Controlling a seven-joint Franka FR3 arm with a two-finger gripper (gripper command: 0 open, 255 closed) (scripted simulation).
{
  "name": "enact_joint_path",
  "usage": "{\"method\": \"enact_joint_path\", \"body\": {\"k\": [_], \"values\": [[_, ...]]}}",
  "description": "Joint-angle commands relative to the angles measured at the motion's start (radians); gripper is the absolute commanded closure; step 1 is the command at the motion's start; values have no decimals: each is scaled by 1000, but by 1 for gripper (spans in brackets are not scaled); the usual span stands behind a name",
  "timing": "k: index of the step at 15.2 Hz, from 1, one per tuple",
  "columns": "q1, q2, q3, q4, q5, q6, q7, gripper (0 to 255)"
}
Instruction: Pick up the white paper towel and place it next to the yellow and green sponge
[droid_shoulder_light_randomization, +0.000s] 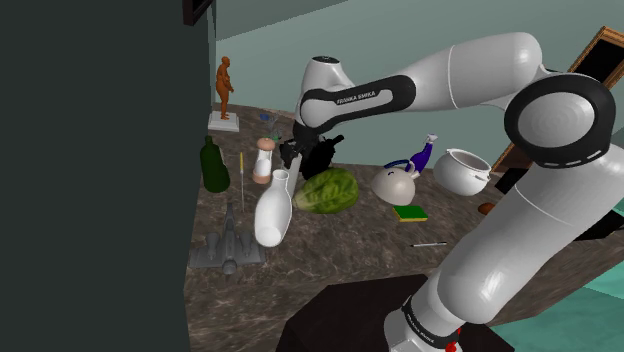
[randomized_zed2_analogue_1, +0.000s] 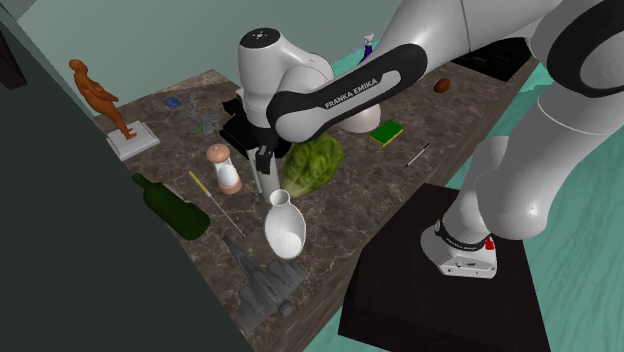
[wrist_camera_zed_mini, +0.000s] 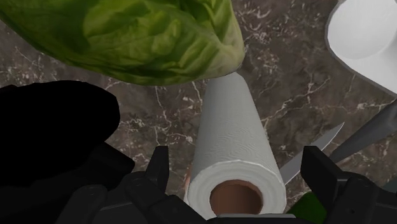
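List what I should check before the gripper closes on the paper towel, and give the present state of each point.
1. Gripper open: ok, the fingers stand apart.
2. Paper towel between the fingers: ok, neither touches it.
3. Lettuce apart from the roll: cannot tell; it overlaps the roll's far end.
4. White vase out of the fingers' way: ok.
5. Bare counter beside the sponge: ok, in front of it in the shoulder view.
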Motion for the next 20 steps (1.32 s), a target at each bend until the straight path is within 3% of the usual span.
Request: {"method": "enact_joint_path", "body": {"k": [1,5,6,15,20], "values": [[0,1,0,-1,0,3,0,0],[0,1,0,-1,0,2,0,0],[0,1,0,-1,0,2,0,255],[0,1,0,-1,0,3,0,255],[0,-26,0,38,5,-63,-7,255]]}}
